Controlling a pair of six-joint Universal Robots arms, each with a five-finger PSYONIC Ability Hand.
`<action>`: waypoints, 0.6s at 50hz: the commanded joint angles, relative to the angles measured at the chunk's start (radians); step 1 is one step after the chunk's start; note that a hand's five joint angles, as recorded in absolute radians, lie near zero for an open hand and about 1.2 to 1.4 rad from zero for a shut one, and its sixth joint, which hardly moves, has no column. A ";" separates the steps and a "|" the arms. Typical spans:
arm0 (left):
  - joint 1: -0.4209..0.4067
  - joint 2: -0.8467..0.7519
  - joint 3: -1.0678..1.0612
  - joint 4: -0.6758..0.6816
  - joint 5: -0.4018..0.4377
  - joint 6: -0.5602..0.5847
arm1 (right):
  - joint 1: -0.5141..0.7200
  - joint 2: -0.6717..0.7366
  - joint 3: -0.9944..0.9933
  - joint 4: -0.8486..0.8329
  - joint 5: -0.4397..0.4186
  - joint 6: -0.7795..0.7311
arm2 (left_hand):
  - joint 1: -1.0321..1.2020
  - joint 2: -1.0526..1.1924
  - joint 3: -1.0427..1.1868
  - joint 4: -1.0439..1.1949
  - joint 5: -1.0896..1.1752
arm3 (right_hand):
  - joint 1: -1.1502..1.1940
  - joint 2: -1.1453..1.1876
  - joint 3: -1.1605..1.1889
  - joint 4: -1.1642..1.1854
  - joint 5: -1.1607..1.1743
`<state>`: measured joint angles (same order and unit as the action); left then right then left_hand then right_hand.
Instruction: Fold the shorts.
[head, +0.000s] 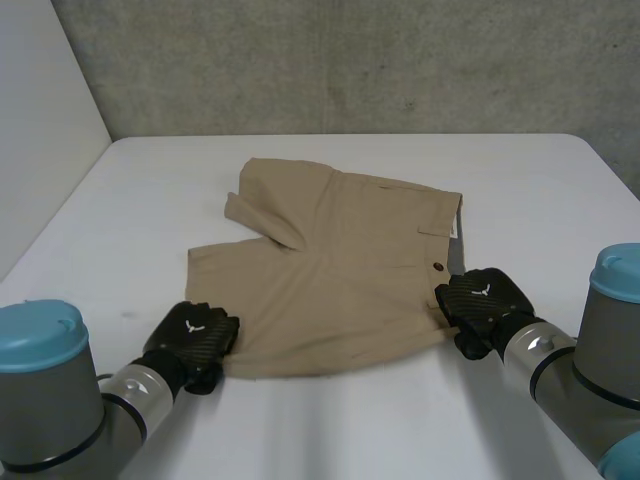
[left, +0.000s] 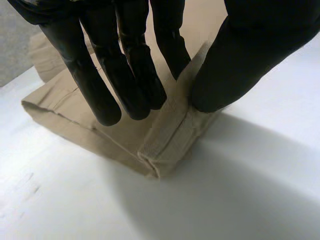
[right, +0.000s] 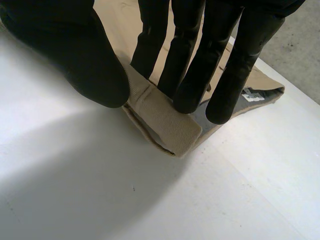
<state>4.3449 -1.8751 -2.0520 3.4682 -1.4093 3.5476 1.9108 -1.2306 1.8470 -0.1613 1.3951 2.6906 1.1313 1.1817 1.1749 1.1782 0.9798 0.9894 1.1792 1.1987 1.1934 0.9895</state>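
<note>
two hands of mine are on one pair of tan shorts (head: 330, 270), which lies flat near the middle of the white surface (head: 130, 200). the cloth is smooth and woven, with a corner of the far leg turned over. my left hand (head: 192, 338) is at the near corner of a leg hem. my right hand (head: 484, 303) is at the near corner of the waistband.

in the left wrist view my fingers (left: 102, 90) lie straight on top of the cloth and the thumb (left: 240, 65) closes against them. together they pinch the stitched hem (left: 167, 145), so that corner stands raised off the surface.

in the right wrist view the fingers (right: 187, 75) and thumb (right: 75, 55) pinch the finely ribbed waistband (right: 167, 120) the same way, with grey lining showing inside. that view also picks out a small label (right: 251, 95) with print i cannot read. in the head view the label is a white sliver, and a dark round button (head: 438, 266) sits just beside my right hand.
</note>
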 joint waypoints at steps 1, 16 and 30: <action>0.041 0.059 -0.007 -0.009 -0.003 -0.006 | 0.001 0.000 0.000 0.000 -0.001 0.000 | 0.265 0.215 0.221 0.218 0.242 | 0.407 0.217 0.198 0.203 0.232; 0.022 0.310 -0.042 -0.298 0.006 0.002 | -0.001 -0.082 -0.022 0.163 -0.001 -0.153 | 0.265 0.215 0.221 0.218 0.242 | 0.407 0.217 0.198 0.203 0.232; -0.022 0.303 -0.030 -0.532 0.033 0.082 | -0.015 -0.130 0.011 0.516 0.007 -0.439 | 0.053 0.002 0.009 0.006 0.030 | 0.407 0.217 0.198 0.203 0.232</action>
<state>4.3282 -1.5636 -2.1122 2.9097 -1.3847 3.6013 1.9037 -1.3575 1.8459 0.3446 1.4017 2.2726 1.1313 1.1965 1.1890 1.1932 0.9801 0.9894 1.1792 1.1987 1.1936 0.9895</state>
